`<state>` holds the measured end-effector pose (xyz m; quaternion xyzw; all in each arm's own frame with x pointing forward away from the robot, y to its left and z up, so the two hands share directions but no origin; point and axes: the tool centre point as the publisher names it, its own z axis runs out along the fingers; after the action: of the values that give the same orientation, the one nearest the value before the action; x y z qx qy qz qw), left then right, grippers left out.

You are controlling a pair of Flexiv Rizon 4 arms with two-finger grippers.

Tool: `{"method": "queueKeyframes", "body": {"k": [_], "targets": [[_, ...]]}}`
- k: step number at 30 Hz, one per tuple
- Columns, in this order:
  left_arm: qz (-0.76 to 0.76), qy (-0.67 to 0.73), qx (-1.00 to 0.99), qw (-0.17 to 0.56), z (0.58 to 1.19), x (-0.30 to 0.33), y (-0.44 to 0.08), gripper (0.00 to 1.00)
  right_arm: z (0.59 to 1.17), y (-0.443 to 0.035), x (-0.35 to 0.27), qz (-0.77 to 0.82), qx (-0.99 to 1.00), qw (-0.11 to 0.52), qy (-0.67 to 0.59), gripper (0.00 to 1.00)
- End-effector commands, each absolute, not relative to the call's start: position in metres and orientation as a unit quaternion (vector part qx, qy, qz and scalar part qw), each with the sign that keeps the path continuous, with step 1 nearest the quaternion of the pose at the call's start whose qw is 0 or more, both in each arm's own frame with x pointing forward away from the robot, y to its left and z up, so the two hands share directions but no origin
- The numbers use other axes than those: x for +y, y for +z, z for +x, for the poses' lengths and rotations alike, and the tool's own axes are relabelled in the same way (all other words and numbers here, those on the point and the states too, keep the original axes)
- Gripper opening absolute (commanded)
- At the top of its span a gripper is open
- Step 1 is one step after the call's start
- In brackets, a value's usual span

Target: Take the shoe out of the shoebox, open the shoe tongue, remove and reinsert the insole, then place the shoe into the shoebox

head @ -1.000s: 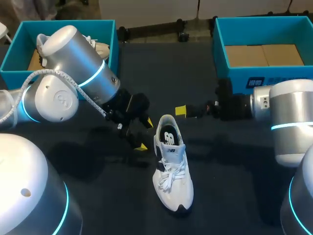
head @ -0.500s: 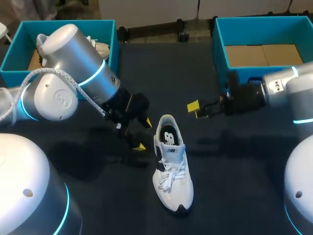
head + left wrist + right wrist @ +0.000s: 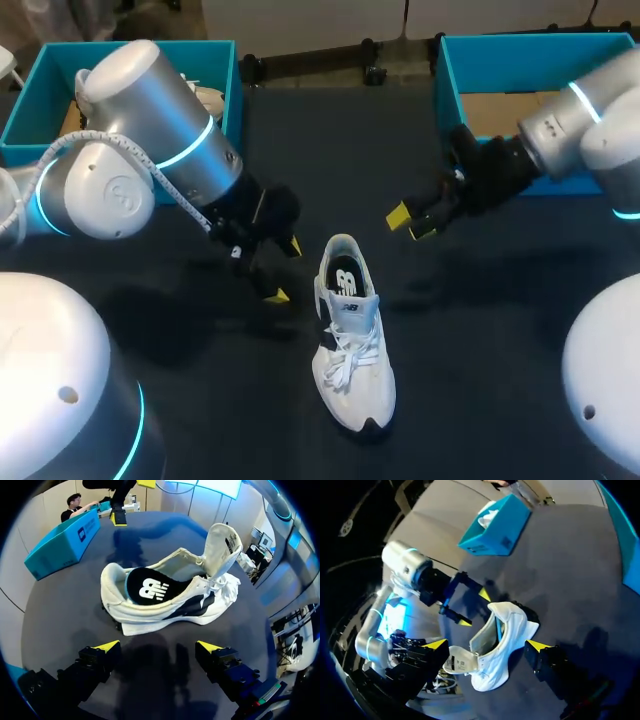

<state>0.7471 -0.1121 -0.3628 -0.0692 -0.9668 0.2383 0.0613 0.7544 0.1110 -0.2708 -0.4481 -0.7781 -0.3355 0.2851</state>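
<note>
Shoe (image 3: 352, 340) lies mid-table (image 3: 480, 340), out of the shoebox (image 3: 448, 90) at the far right corner. Tongue (image 3: 220, 542) is raised and insole (image 3: 150, 586) seated. Insole cycle status: cannot tell. Boxing remains. Left claw (image 3: 283, 270) and right claw (image 3: 412, 224) are spread and empty.

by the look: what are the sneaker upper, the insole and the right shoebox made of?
Sneaker: white matte upper, looks like mesh or knit textile with smoother synthetic panels; it is soft, as the raised tongue curls. Insole: black, matte, probably fabric-faced foam, with a printed white logo. Right shoebox: teal matte walls and a plain brown floor, so likely cardboard.
</note>
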Motion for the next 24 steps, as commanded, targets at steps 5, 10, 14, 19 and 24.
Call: {"method": "queueKeyframes", "body": {"k": [5, 10, 14, 19, 24], "targets": [[-0.062, 0.223, -0.97, 0.078, 0.76, -0.084, -0.348, 1.0, 0.746, -0.253, 0.116, -0.453, -0.828, 0.227, -0.239, 1.0], [-0.083, 0.215, -0.969, 0.087, 0.764, -0.071, -0.344, 1.0, 0.743, -0.247, 0.114, -0.45, -0.836, 0.187, -0.254, 1.0], [-0.123, 0.195, -0.97, 0.082, 0.767, -0.056, -0.339, 1.0, 0.74, -0.246, 0.118, -0.445, -0.842, 0.16, -0.26, 1.0], [-0.158, 0.184, -0.968, 0.069, 0.775, -0.036, -0.327, 1.0, 0.737, -0.247, 0.126, -0.459, -0.842, 0.137, -0.248, 1.0], [-0.17, 0.177, -0.968, 0.055, 0.787, -0.013, -0.313, 1.0, 0.734, -0.246, 0.139, -0.468, -0.845, 0.124, -0.228, 1.0]]}}
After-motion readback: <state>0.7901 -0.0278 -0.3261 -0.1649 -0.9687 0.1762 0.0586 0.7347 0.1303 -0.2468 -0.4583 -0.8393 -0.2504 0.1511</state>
